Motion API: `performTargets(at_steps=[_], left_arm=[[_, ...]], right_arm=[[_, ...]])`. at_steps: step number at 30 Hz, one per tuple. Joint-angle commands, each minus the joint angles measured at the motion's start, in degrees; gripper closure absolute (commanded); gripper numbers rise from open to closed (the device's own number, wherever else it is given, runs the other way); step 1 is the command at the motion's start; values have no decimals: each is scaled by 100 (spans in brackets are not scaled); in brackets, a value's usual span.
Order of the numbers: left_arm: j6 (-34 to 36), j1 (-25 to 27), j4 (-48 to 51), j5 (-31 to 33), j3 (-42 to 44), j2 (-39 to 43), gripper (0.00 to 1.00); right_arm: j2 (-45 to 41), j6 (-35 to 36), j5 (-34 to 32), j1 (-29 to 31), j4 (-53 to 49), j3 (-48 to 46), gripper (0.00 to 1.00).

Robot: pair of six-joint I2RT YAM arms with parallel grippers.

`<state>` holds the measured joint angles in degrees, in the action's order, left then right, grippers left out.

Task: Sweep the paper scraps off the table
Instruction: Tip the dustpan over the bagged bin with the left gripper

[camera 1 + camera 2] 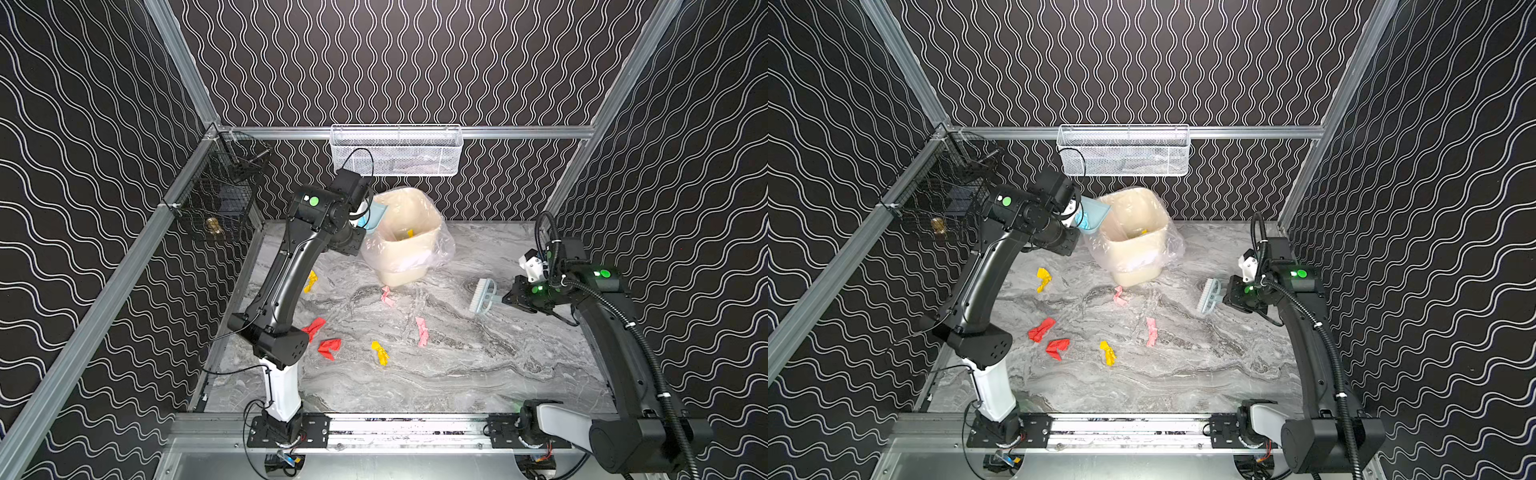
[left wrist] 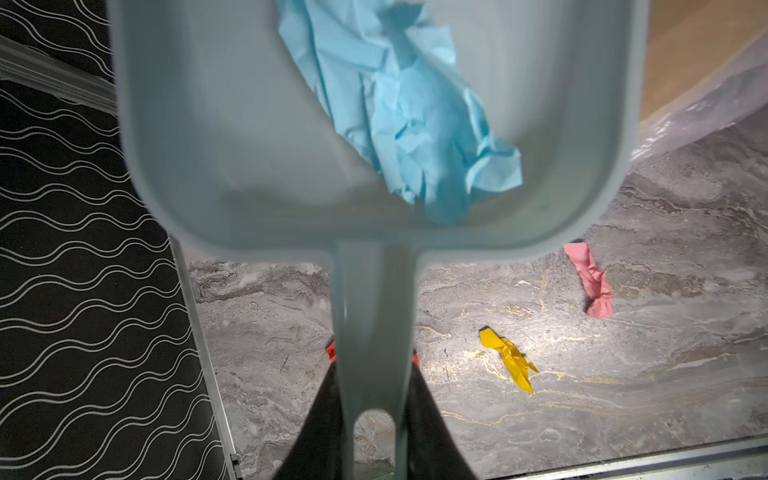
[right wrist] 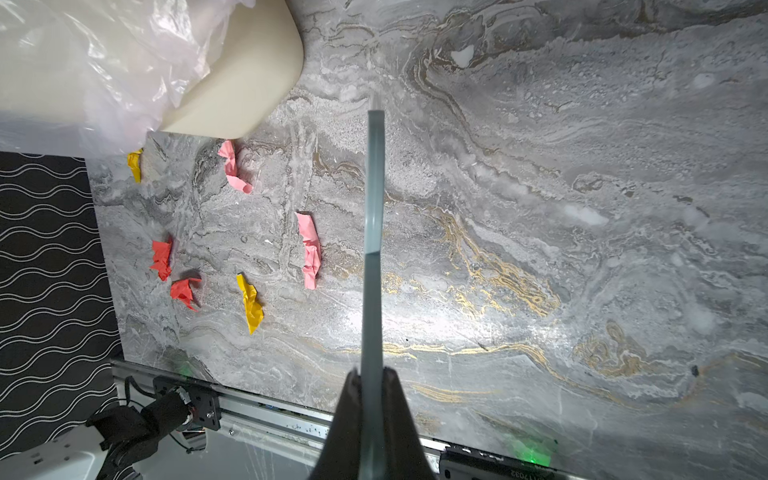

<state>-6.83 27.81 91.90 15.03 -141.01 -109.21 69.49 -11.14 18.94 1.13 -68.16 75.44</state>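
The table [image 1: 478, 374] was a grey-and-white marble swirl (gold-veined in the wrist views). The walls [image 1: 415, 62] were black with white wavy lines. The paper scraps [image 1: 329, 348] were red, yellow and pink, plus a light blue scrap [image 2: 407, 116]. The dustpan [image 2: 232, 124] was pale blue-grey, the bin [image 1: 401, 272] cream, and the brush [image 1: 484, 297] pale blue with white bristles.

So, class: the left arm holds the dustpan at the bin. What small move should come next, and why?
Probably tip the dustpan further: the left gripper holds it at the bin, yet a light blue scrap lies inside it.
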Motion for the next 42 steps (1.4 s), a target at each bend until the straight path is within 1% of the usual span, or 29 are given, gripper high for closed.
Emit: performTargets(at_steps=[1,10,16,19,26,33,36,42], left_arm=[[155,108,438,522,-50,-65,100],[475,552,439,1721,-55,-211,100],[657,933,434,2525,-143,-528,100],[708,1042,434,2813,-215,-647,100],[880,1411,425,3783,-227,-732,100],[1022,1614,431,4265,66,-781,100],[1080,1719,427,4575,263,-808,100],[1158,1855,425,4855,305,-867,100]], right_arm=[[-41,33,123,17,57,-64,100],[-107,40,136,38,16,-231,100],[-117,50,120,42,-22,-262,100],[-120,54,141,37,-22,-293,100],[-127,50,189,44,13,-440,100],[-85,68,181,102,30,-434,100],[-109,76,154,112,31,-459,100],[-153,83,148,123,31,-530,100]])
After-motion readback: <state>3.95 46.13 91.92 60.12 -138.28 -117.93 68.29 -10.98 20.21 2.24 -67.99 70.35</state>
